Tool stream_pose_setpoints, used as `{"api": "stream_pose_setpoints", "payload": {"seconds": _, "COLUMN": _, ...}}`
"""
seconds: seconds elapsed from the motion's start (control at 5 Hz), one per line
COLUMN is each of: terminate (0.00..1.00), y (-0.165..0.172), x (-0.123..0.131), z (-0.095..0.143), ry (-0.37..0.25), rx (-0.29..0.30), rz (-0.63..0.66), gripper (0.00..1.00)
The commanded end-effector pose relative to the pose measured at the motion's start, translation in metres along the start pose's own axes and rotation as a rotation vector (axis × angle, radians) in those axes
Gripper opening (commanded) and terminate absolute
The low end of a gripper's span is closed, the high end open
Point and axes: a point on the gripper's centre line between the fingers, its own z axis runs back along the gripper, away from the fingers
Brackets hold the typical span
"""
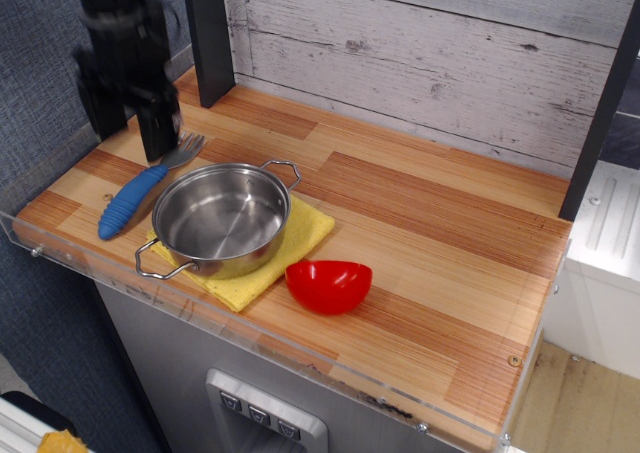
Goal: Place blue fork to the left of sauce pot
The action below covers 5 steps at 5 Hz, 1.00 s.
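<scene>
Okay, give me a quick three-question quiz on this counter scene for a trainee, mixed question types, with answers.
1. True or false: the ribbed blue-handled fork lies inside the shiny round steel sauce pot.
2. What does the pot sit on? A) a yellow cloth B) bare wood C) a red bowl
3. Is the black tool holding anything?

Key
1. False; the fork lies on the wooden counter at the pot's left.
2. A, the yellow cloth.
3. No; it is raised clear of the fork.
</scene>
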Motion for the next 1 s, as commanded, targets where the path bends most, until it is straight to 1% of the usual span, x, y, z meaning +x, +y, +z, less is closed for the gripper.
{"api": "stream_pose_setpoints", "payload": {"seconds": 0.0, "terminate": 0.0, "y": -0.056, "x": 0.023, "z": 0.112, "ry": -0.216, "rx": 0.035, "rz": -0.036, "gripper": 1.0}}
{"api": "stream_pose_setpoints", "payload": {"seconds": 0.2, "terminate": 0.0, "y": -0.097, "x": 0.04, "z": 0.116, "ry": -0.273, "rx": -0.082, "rz": -0.08, "gripper": 1.0}}
{"api": "stream_pose_setpoints", "payload": {"seconds": 0.4, "terminate": 0.0, "y": -0.127, "x": 0.057, "z": 0.112, "ry": -0.247, "rx": -0.141, "rz": -0.089, "gripper": 1.0}}
{"api": "stream_pose_setpoints", "payload": {"seconds": 0.6, "terminate": 0.0, "y": -0.148, "x": 0.062, "z": 0.105, "ry": -0.199, "rx": -0.135, "rz": -0.082, "gripper": 1.0}}
{"api": "stream_pose_setpoints", "payload": {"seconds": 0.8, "terminate": 0.0, "y": -0.159, "x": 0.058, "z": 0.101, "ry": -0.14, "rx": -0.061, "rz": -0.051, "gripper": 1.0}}
